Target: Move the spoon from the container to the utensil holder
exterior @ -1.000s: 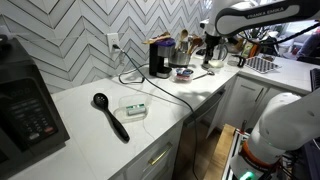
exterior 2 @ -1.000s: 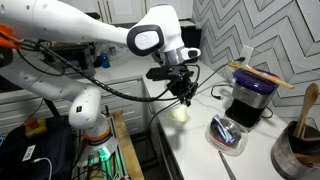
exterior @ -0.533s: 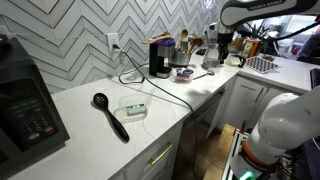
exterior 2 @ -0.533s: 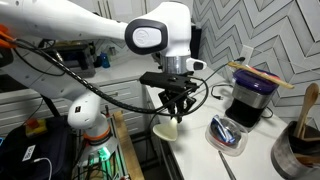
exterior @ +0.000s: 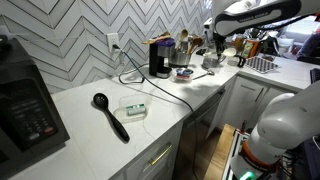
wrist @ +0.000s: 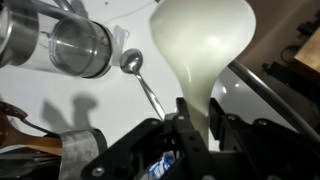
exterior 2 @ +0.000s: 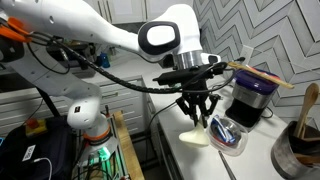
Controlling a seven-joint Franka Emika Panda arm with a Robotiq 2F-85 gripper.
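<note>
Whitish and thin, the spoon [exterior 2: 197, 137] hangs bowl-down above the counter [exterior 2: 200, 165]. Its handle is pinched in the closed gripper [exterior 2: 197, 118], well apart from the utensil holder [exterior 2: 296, 150]. I judge that the narrow handle may turn or slip during the carry, and the wide bowl may catch on the utensils [exterior 2: 311, 100] standing in the holder.

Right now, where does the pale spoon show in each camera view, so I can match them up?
In an exterior view: the spoon hangs low centre from the end effector, left of the black coffee machine.
In an exterior view: too small to make out, somewhere right of the coffee machine.
Wrist view: its bowl fills the upper right-centre.
Shared landmark: the coffee machine, both exterior views.
</note>
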